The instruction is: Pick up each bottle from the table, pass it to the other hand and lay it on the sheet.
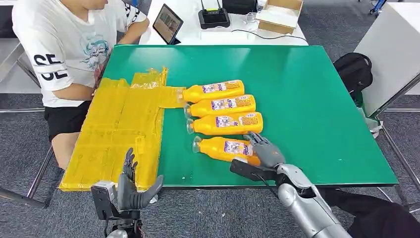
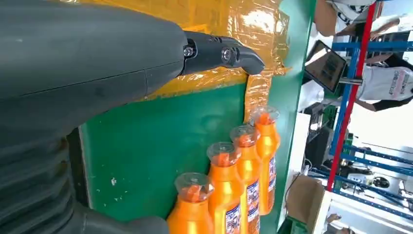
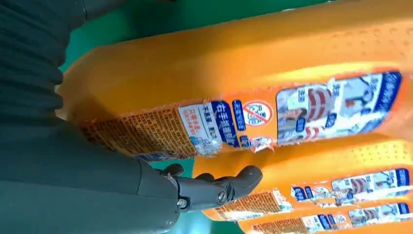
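Observation:
Several orange bottles lie side by side on the green table (image 1: 307, 99), caps toward the yellow sheet (image 1: 119, 124). My right hand (image 1: 266, 151) is at the base end of the nearest bottle (image 1: 225, 148). In the right wrist view its fingers (image 3: 219, 187) reach along the far side of that bottle (image 3: 243, 63), spread, and the bottle lies flat. My left hand (image 1: 131, 186) hovers open at the table's front edge by the sheet's near corner, holding nothing. The left wrist view shows that hand (image 2: 97, 63) above the sheet (image 2: 219, 19), with the bottle row's caps (image 2: 195, 185) beyond.
A person (image 1: 64, 39) sits at the table's far left, an arm close to the sheet. Behind the green table a white table carries a tablet (image 1: 167, 23), a black device (image 1: 214, 17) and a cardboard box (image 1: 280, 14). A black backpack (image 1: 354, 69) lies on the floor at right.

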Motion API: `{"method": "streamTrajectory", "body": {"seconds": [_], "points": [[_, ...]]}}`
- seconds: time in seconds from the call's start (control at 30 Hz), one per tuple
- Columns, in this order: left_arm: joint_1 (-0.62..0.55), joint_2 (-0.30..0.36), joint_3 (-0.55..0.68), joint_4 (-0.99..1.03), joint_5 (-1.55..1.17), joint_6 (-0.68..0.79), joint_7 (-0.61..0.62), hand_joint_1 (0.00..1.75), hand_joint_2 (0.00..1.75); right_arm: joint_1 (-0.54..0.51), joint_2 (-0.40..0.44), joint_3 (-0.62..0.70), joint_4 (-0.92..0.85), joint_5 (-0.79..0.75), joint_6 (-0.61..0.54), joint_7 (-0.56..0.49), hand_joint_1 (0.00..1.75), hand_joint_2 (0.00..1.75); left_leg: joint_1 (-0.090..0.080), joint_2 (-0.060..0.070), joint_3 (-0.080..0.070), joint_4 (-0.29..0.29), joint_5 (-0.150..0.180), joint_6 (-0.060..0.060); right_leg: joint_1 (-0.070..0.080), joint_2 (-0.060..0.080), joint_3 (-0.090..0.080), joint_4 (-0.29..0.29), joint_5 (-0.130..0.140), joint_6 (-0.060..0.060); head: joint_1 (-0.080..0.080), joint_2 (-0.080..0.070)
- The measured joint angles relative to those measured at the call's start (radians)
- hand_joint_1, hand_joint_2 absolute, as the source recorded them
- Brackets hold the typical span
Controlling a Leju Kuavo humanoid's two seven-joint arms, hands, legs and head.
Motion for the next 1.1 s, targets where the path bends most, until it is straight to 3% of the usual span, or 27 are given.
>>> {"method": "streamTrajectory", "body": {"seconds": [0.03,0.07,0.1,0.13,0.17,0.2,0.6,0.9,1.1], "points": [[-0.002,0.0,0.0,0.002,0.0,0.0,0.001,0.0,1.75,-0.006,-0.002,0.003,0.006,0.002,0.005,0.0,0.05,1.75,0.0,0.0,0.0,0.0,0.0,0.0,0.0,0.0,0.0,0.0,0.0,0.0,0.0,0.0],[-0.004,0.0,0.001,0.004,0.0,-0.001,0.001,0.0,1.75,-0.011,-0.003,0.006,0.011,0.004,0.008,0.001,0.24,1.75,0.0,0.0,0.001,0.0,0.0,0.0,0.0,0.0,0.001,0.0,0.0,0.0,0.0,0.0],[-0.004,0.0,0.002,0.007,0.0,-0.001,0.002,0.0,1.75,-0.016,-0.004,0.011,0.017,0.006,0.012,0.002,0.73,1.75,0.0,0.0,0.001,0.0,0.0,0.0,0.0,0.0,0.001,0.0,0.0,0.0,0.0,0.0],[-0.005,0.0,0.003,0.009,0.0,-0.001,0.002,0.0,1.75,-0.021,-0.005,0.015,0.024,0.006,0.014,0.002,1.1,1.75,0.0,0.0,0.002,0.0,0.0,0.0,0.0,0.0,0.001,0.0,0.0,0.0,0.0,0.0],[-0.006,0.0,0.003,0.01,0.0,-0.001,0.002,0.0,1.75,-0.028,-0.005,0.018,0.032,0.005,0.018,0.002,1.34,1.75,0.0,0.0,0.002,0.0,0.0,0.0,0.0,0.0,0.002,0.0,0.0,0.0,0.0,0.0],[-0.008,0.0,0.003,0.013,0.0,-0.001,0.002,0.0,1.75,-0.033,-0.005,0.023,0.038,0.004,0.019,0.002,1.47,1.75,0.0,0.0,0.003,0.0,0.0,0.0,0.0,0.0,0.002,0.0,0.0,0.0,0.0,0.0],[-0.024,0.0,0.003,0.04,0.0,0.0,0.003,0.0,1.75,-0.073,-0.011,0.041,0.093,-0.052,0.036,-0.019,1.75,1.75,0.0,0.0,0.007,0.0,0.0,0.0,0.0,0.0,0.007,0.0,0.0,0.0,0.0,0.0],[-0.033,0.0,0.003,0.049,0.01,-0.003,0.006,0.0,1.75,-0.081,-0.018,0.042,0.103,-0.101,0.039,-0.034,1.75,1.75,0.0,0.0,0.007,0.0,0.0,0.0,0.0,0.0,0.007,0.0,0.0,0.0,0.0,0.0],[-0.034,0.0,0.002,0.05,0.031,-0.013,0.003,0.0,1.75,-0.033,-0.006,0.019,0.07,-0.227,0.0,-0.172,1.75,1.75,0.0,0.001,0.006,0.0,-0.001,0.0,0.0,0.0,0.006,0.0,0.0,0.0,0.0,0.0]]}}
